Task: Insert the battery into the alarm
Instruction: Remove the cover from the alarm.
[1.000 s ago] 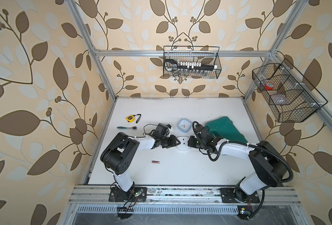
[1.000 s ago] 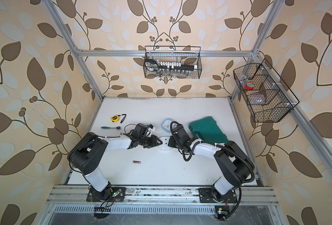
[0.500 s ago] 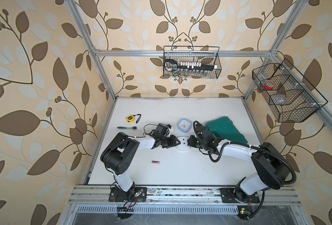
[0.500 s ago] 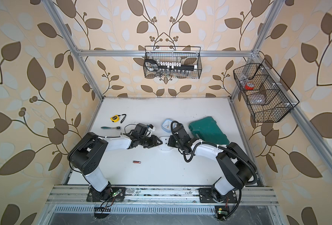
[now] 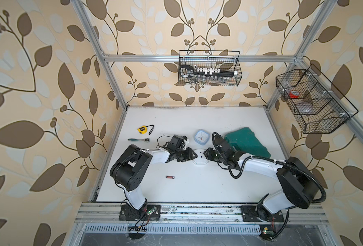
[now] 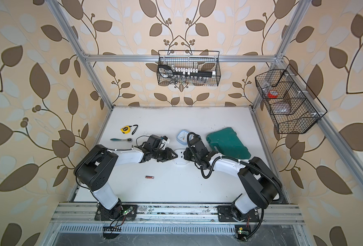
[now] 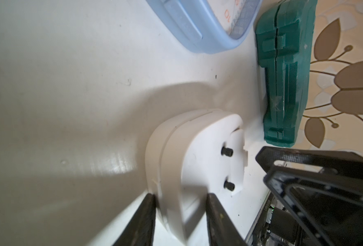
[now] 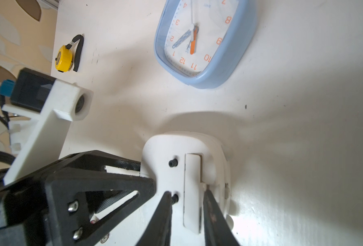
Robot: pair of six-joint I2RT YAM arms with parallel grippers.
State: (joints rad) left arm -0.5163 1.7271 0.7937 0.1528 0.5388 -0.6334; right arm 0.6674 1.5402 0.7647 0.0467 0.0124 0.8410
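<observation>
Progress: the white alarm [image 5: 200, 156] lay face down in the middle of the white table [image 5: 197, 191], back up with two black knobs showing, between the two arms. The left gripper [image 7: 180, 199] was clamped on the alarm's left rim, one finger on each side of the shell, steadying it. The right gripper [image 8: 187, 199] was at the alarm's right side, fingers straddling the battery cover [image 8: 192, 181]. Could not tell whether they pinched the cover or stood just clear of it. The cover sat over its compartment, possibly lifted along one edge, and no cell showed inside. The battery [image 5: 170, 177] lay loose on the table, near and left of the alarm, well apart from it, touched by neither gripper. Judgement: early stage. Alarm secured; opening the compartment, fetching the battery and seating it all remained.

Writing: green tool case [image 5: 247, 141], right of the alarm, no lettering made out. Blue clock [image 8: 204, 42], just beyond the alarm, face up, had orange hour numerals, 1–4 and 8–12 legible in the right wrist view; small print on the dial illegible. Yellow tape measure [image 8: 63, 57], far left, label too small. Battery had a red and dark wrap, brand unreadable
</observation>
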